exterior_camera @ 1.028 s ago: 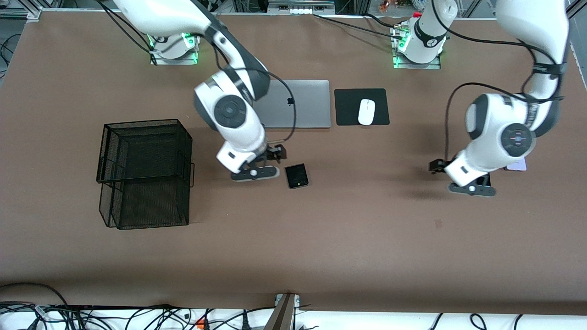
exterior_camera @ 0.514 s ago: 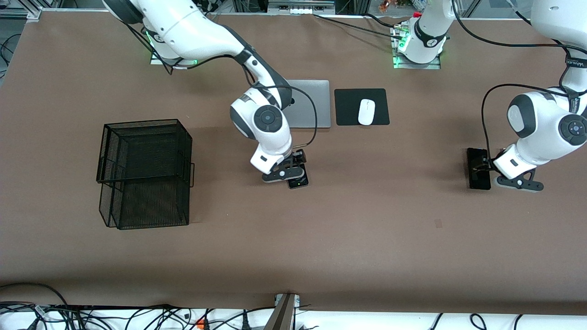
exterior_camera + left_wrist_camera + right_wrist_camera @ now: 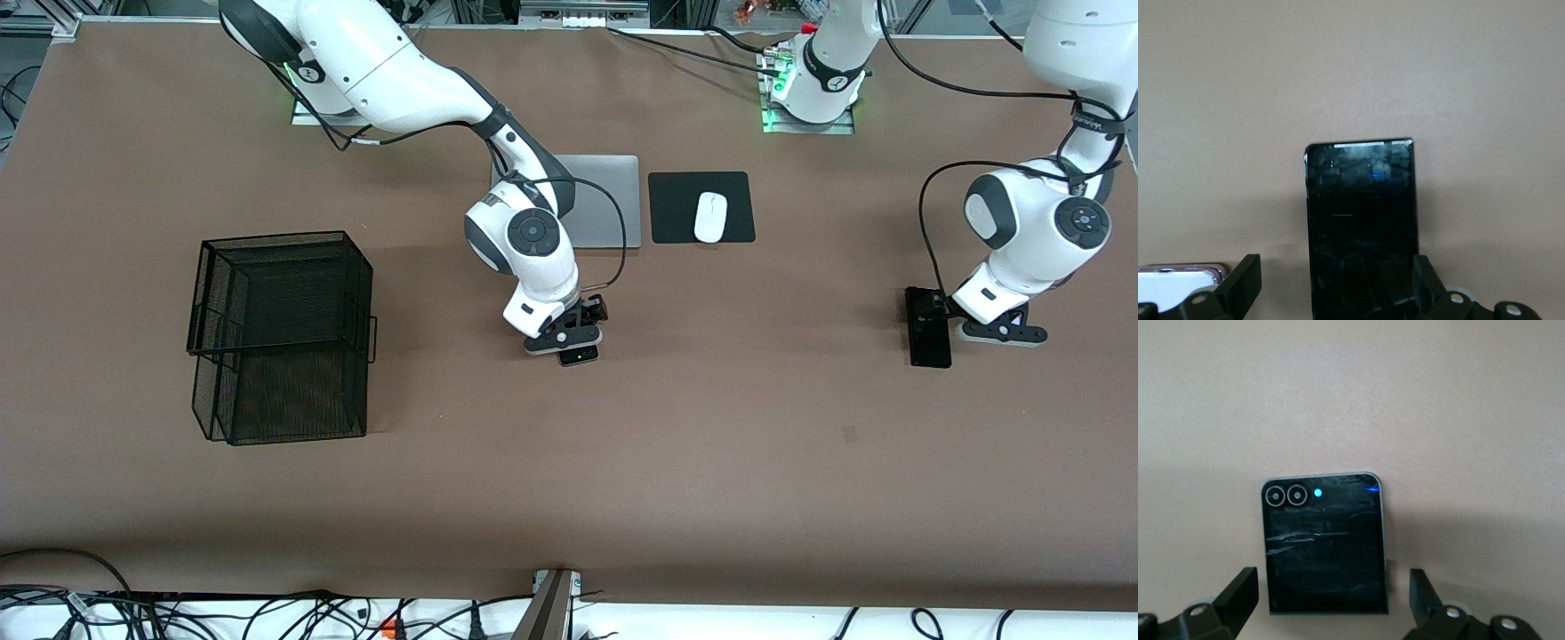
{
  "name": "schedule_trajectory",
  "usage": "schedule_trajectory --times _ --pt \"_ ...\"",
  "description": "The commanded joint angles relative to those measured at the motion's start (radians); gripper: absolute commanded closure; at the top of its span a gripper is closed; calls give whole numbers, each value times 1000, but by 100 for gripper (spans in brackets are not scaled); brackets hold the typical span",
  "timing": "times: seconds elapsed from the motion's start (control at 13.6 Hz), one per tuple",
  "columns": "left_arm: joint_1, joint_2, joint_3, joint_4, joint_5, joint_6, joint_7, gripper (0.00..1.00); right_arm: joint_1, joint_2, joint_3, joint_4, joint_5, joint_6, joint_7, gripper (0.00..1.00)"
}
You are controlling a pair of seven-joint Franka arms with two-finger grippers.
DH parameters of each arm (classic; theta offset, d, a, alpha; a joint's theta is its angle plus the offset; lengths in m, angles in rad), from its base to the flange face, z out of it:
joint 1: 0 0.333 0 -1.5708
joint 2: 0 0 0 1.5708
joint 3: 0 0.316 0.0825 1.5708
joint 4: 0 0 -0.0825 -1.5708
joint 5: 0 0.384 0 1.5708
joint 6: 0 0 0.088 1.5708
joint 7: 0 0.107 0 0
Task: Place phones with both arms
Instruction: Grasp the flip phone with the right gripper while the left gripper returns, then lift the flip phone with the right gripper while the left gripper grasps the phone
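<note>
The small black folded phone (image 3: pixel 580 356) lies on the brown table mid-table, mostly under my right gripper (image 3: pixel 573 342). In the right wrist view the phone (image 3: pixel 1323 547) lies flat between the open fingers of my right gripper (image 3: pixel 1331 603), untouched. The long black slab phone (image 3: pixel 929 333) lies toward the left arm's end. My left gripper (image 3: pixel 941 311) is low over one end of it. In the left wrist view the slab (image 3: pixel 1361 220) lies between the open fingers of my left gripper (image 3: pixel 1335 293). The pale lilac-white phone (image 3: pixel 1178 280) shows beside it; in the front view the left hand hides it.
A black wire basket (image 3: pixel 280 338) stands toward the right arm's end. A closed grey laptop (image 3: pixel 609 204) and a white mouse (image 3: pixel 710 216) on a black pad (image 3: pixel 676 209) lie farther from the front camera than the phones.
My right gripper has moved toward the left arm's end and now stands over the folded phone. My left hand has swung off the slab, uncovering it and hiding the lilac phone.
</note>
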Motion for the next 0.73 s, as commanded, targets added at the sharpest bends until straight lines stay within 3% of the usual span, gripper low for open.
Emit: schedule_trajectory --times 0.0,0.22,0.29,0.66 --pt "81 18 -70 -6 -34 33 18 0 34 46 -28 68 -21 3 29 0" --pt "262 40 -246 -6 -35 62 14 0 40 58 -32 73 -35 3 35 0" --pt "289 43 -271 -4 -35 62 14 0 41 61 -37 73 -53 3 37 0" --pt "294 80 -276 1 -34 105 8 0 70 73 -64 73 -81 17 32 0"
